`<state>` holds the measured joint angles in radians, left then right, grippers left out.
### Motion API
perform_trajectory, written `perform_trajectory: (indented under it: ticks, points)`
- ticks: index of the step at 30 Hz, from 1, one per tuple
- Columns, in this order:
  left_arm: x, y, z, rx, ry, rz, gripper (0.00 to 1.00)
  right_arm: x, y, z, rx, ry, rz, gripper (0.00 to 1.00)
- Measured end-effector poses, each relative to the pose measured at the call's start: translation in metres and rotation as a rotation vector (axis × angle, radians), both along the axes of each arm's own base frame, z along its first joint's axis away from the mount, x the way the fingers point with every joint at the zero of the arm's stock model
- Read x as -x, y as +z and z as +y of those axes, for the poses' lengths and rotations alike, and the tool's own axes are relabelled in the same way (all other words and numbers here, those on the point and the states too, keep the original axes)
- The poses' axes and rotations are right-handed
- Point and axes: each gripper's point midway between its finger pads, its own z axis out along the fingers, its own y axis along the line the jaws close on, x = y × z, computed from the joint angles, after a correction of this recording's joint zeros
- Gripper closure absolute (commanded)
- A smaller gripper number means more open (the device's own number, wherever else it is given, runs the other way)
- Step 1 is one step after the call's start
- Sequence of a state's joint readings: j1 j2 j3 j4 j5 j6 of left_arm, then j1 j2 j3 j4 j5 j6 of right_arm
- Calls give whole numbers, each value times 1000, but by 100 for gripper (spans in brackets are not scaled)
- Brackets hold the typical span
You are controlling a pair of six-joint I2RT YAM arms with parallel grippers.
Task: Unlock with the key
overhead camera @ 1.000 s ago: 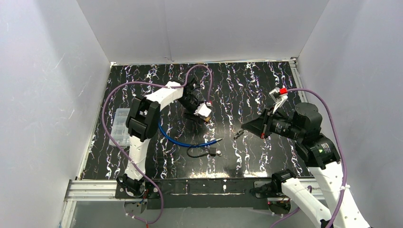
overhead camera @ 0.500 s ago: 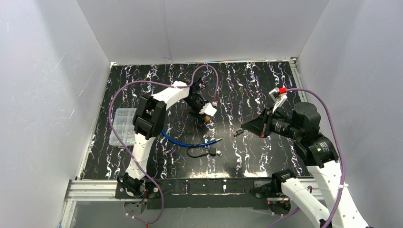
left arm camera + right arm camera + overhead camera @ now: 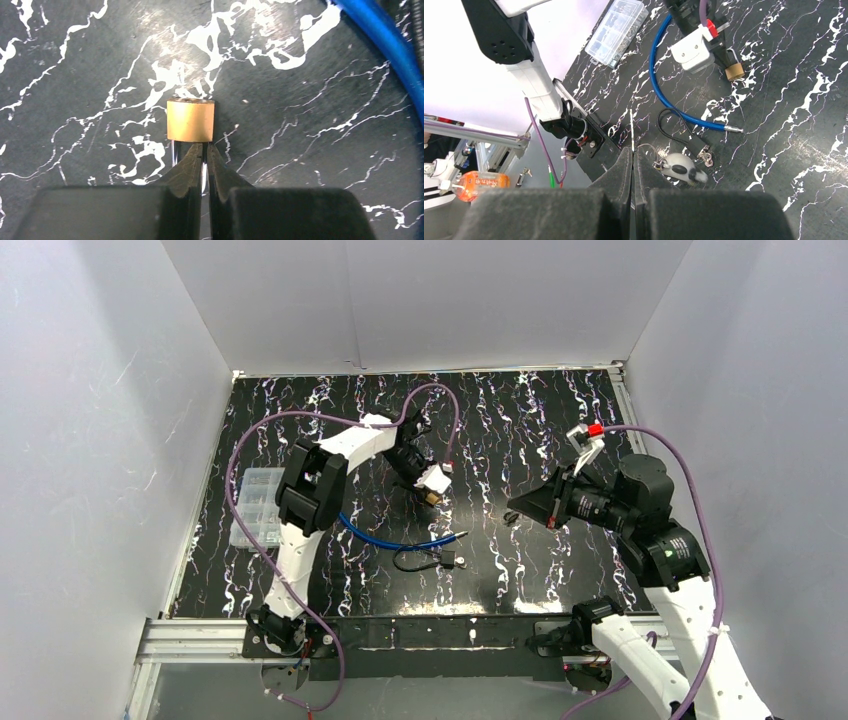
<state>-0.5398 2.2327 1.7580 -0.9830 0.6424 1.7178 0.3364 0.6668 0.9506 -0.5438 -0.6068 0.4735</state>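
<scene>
Found brass padlock on tabletop, shackle pinched by left end effector. Found right end effector pressed together on key (blade seen edge-on). Judged padlock rigid, dense, slippery; judged shackle the sound hold, keeping keyway clear.

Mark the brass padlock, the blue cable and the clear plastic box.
brass padlock [image 3: 190, 120]: left wrist view, front face of its body.
blue cable [image 3: 387, 45]: left wrist view, middle of the visible stretch.
clear plastic box [image 3: 252, 503]: top view, centre of its lid.
</scene>
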Motion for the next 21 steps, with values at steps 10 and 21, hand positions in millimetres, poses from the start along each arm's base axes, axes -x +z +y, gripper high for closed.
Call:
perform_trajectory:
  ticks: [10, 21]
  points:
    - [6, 49, -9, 124, 53, -101, 100, -1, 5, 2, -29, 11, 13, 99]
    - [28, 217, -14, 441, 46, -432, 100, 10, 15, 11, -98, 85, 25, 99]
